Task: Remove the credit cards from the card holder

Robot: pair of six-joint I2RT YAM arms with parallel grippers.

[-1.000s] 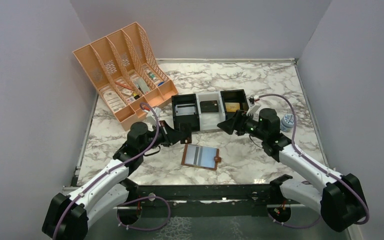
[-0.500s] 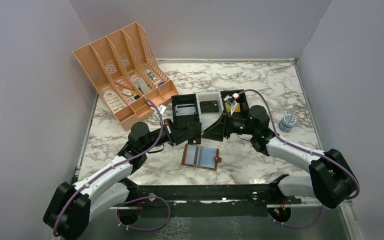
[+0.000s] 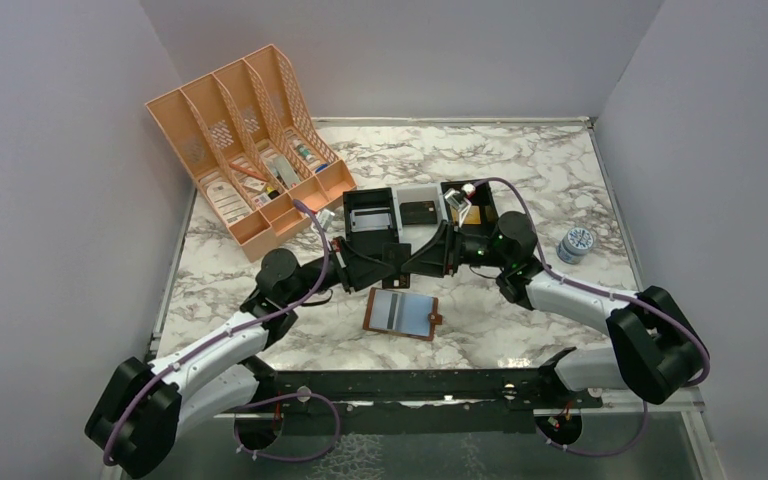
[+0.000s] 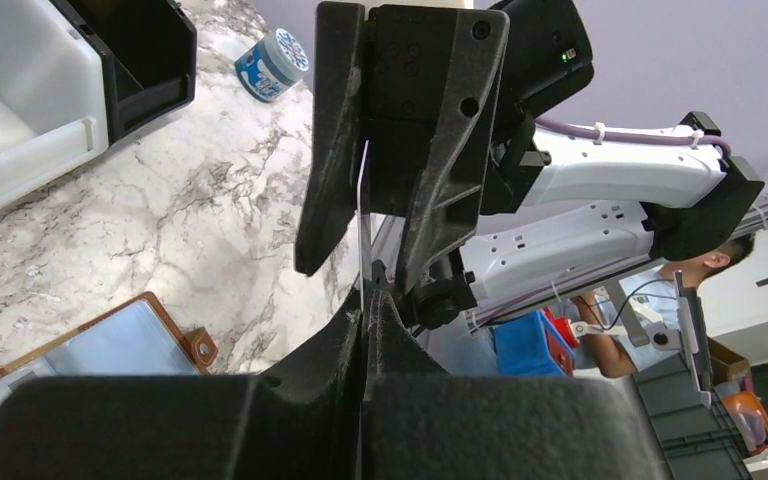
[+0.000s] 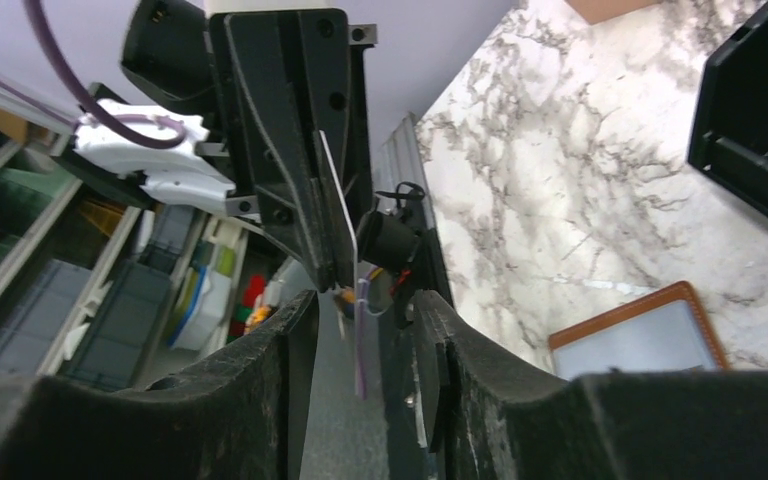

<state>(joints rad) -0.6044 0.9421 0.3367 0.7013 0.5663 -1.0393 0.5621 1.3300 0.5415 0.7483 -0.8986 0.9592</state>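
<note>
The card holder (image 3: 401, 313) lies spread open on the marble, brown rim up and pale blue-grey pockets showing; it also appears as the card holder (image 4: 110, 345) and the card holder (image 5: 640, 335). Above its far edge the two grippers meet tip to tip. My left gripper (image 3: 392, 262) is shut on a thin black credit card (image 4: 363, 220), seen edge-on. My right gripper (image 5: 360, 300) faces it, jaws apart on either side of the credit card (image 5: 335, 200), with a gap on both sides. The left gripper (image 4: 365, 305) pinches the card's near end.
A peach file organizer (image 3: 245, 140) with small items stands at the back left. A row of black and white trays (image 3: 420, 215) sits just behind the grippers. A small blue-and-white jar (image 3: 575, 243) stands at the right.
The right arm has swung left from near the jar to meet the left gripper, and its jaws have narrowed around the card. The left gripper has reached further right, still holding the card.
</note>
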